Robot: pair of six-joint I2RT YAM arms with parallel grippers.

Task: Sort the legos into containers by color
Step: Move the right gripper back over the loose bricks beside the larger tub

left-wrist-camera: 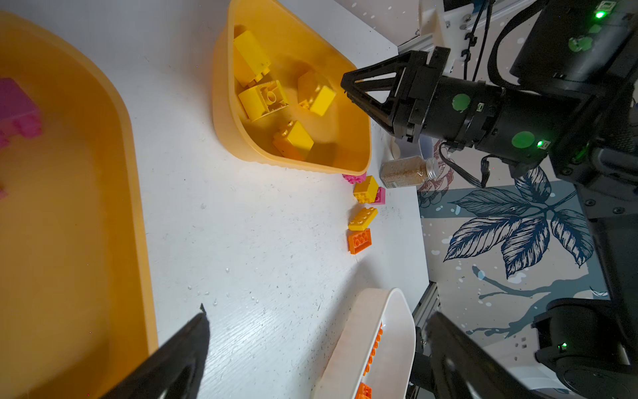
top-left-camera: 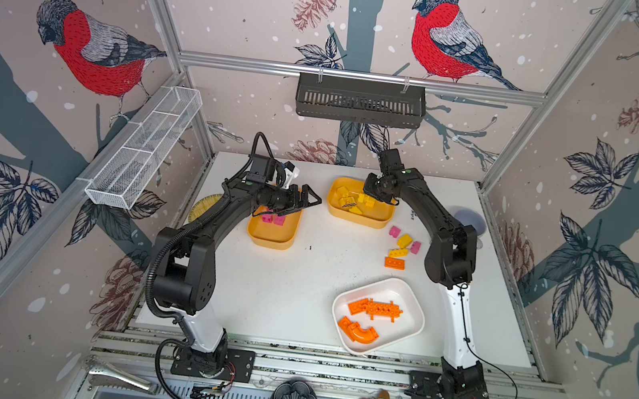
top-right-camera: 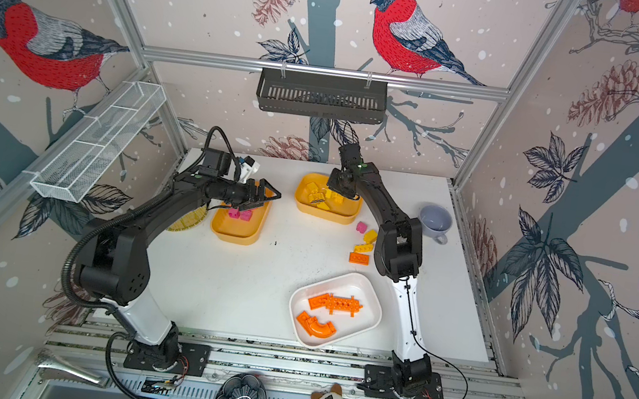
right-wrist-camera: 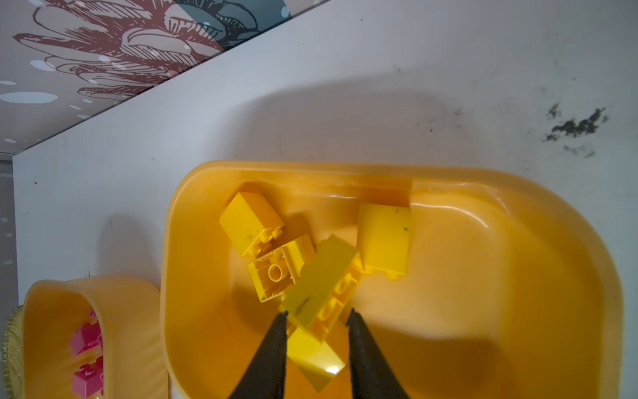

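The white desk (top-left-camera: 289, 289) (matte, lightly scuffed) carries 3 smooth, round-cornered plastic tubs. The white tub (top-left-camera: 401, 295), nearest the front, holds orange studded pieces (top-left-camera: 374, 309). The back tub (top-left-camera: 357, 219), yellow, holds glossy yellow bricks (top-left-camera: 351, 201). The left tub (top-left-camera: 271, 237), also yellow, holds pink bricks (top-left-camera: 274, 219). The left fingers (left-wrist-camera: 179, 355) gape wide and empty above the left tub's far end. The right fingers (right-wrist-camera: 272, 349) stand slightly apart over the back tub, with a yellow brick showing between them; gripped or not, I cannot tell. 5 loose bricks (top-left-camera: 404, 242) lie right of centre.
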